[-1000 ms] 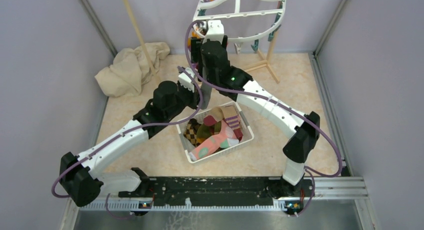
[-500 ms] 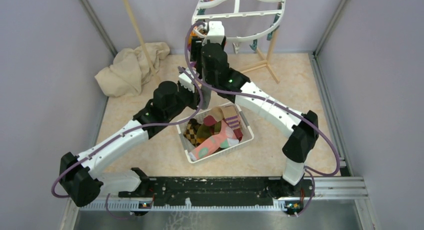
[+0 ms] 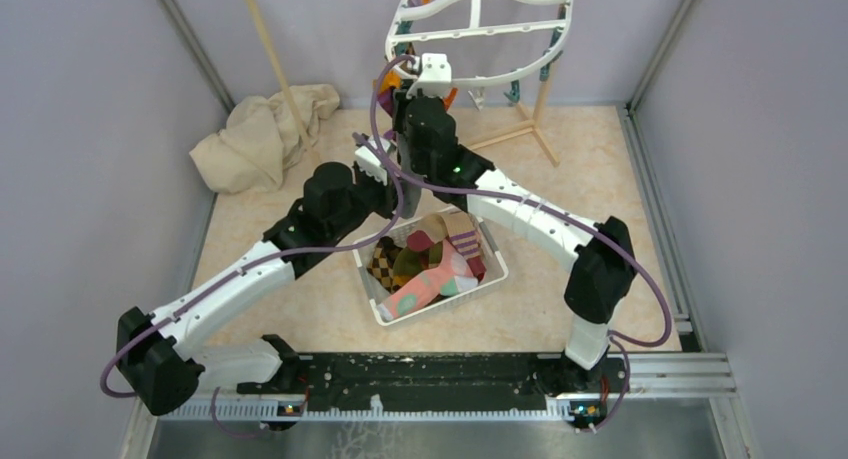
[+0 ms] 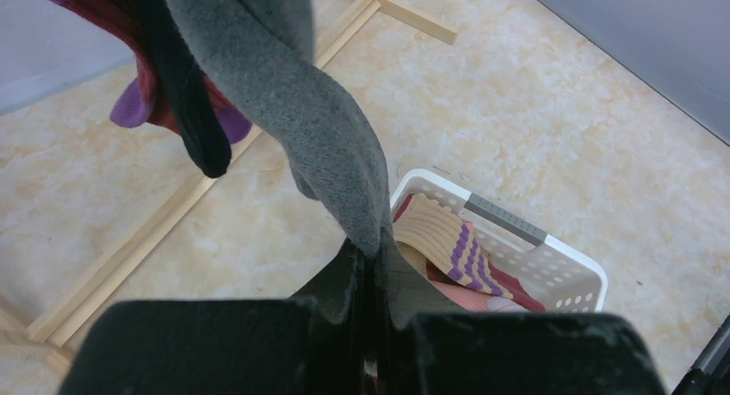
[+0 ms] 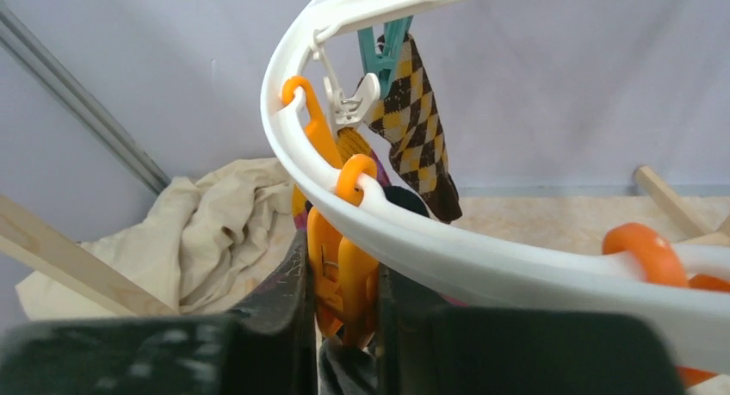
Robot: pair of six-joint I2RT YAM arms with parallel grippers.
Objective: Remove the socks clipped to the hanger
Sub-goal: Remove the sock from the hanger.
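The white hanger (image 3: 480,29) hangs at the back, its rim (image 5: 448,240) crossing the right wrist view. My right gripper (image 5: 343,283) is shut on an orange peg (image 5: 340,257) dangling from that rim; a grey sock's top shows just below the peg. My left gripper (image 4: 372,266) is shut on the lower end of this grey sock (image 4: 318,128), which stretches up out of view. A brown-yellow argyle sock (image 5: 417,128) hangs from a teal peg (image 5: 383,46) further along. A red and purple sock (image 4: 138,94) hangs beside the grey one.
A white mesh basket (image 3: 495,269) with several socks stands under the arms, and its rim (image 4: 551,266) shows below the left gripper. A beige cloth (image 3: 260,134) lies at the back left. The wooden rack's feet (image 3: 525,129) spread across the floor under the hanger.
My right gripper has closed from wide open onto the orange peg and shifted slightly down. The left gripper keeps its hold on the grey sock.
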